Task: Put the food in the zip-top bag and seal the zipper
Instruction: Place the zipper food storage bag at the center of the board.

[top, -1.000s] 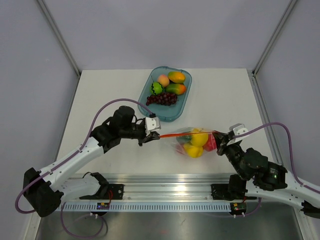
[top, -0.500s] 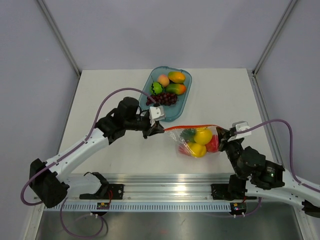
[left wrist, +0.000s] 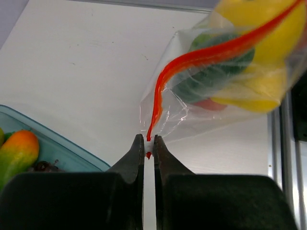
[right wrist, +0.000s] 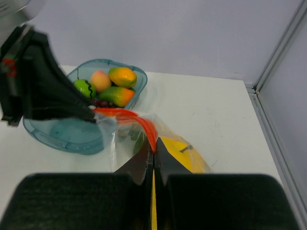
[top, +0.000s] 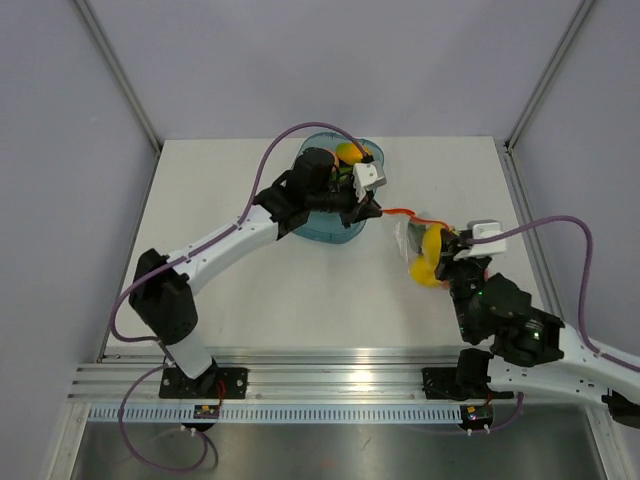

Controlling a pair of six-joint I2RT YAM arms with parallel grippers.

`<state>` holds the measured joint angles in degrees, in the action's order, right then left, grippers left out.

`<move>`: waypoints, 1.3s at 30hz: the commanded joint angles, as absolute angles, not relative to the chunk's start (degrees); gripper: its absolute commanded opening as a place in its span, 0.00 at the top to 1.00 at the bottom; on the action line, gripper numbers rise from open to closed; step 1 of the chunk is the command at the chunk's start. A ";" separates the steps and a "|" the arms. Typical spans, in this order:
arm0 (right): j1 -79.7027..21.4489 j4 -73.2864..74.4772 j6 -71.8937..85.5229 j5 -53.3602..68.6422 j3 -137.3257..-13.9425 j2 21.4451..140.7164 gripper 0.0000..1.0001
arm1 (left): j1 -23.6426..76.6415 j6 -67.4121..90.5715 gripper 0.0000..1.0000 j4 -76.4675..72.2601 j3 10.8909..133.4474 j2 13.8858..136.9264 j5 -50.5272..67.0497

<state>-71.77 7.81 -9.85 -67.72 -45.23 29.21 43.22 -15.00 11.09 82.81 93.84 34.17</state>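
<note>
**Bag strung between both claws, right of the tray**

From my seat the white bench (top: 250, 290) fills the middle of the overhead view. Pale grey walls (top: 320, 60) close it in on three sides, and an aluminium rail (top: 320, 385) runs along the bottom of the frame.

The translucent blue tray (right wrist: 62, 136) sits at the upper centre of the overhead view, largely covered by the left arm. In the right wrist view it holds two orange-green mangoes (right wrist: 122, 75), a peach (right wrist: 99, 80) and a small striped watermelon. A dark grape bunch (right wrist: 98, 102) lies half hidden behind the black fingers.

The zip-top bag (top: 425, 250) hangs just right of the tray. Its red-orange zipper (left wrist: 201, 55) is stretched between the two arms. The left claw (left wrist: 148, 143) is pinched together on the zipper's end nearest the tray. The right claw (right wrist: 153, 148) is clamped on the strip at the bag's other side.

Through the clear plastic I see a yellow lemon (left wrist: 254, 96), a dark green cucumber (left wrist: 211, 79) and a bit of red apple (left wrist: 211, 104). Whether the bag's bottom touches the bench, or the zipper is pressed shut along its length, I cannot tell.
</note>
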 commanded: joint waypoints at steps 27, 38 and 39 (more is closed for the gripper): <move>-28.12 15.44 3.69 -14.53 -52.04 51.08 0.53 | 39.29 -16.08 0.45 10.72 104.09 108.38 40.07; -28.04 27.42 11.59 -20.47 -49.48 40.51 0.37 | 39.20 -13.10 0.04 3.34 76.30 82.37 25.25; -28.12 28.73 12.38 -21.35 -50.18 41.04 0.29 | 39.20 -11.70 0.01 3.95 75.59 79.40 23.83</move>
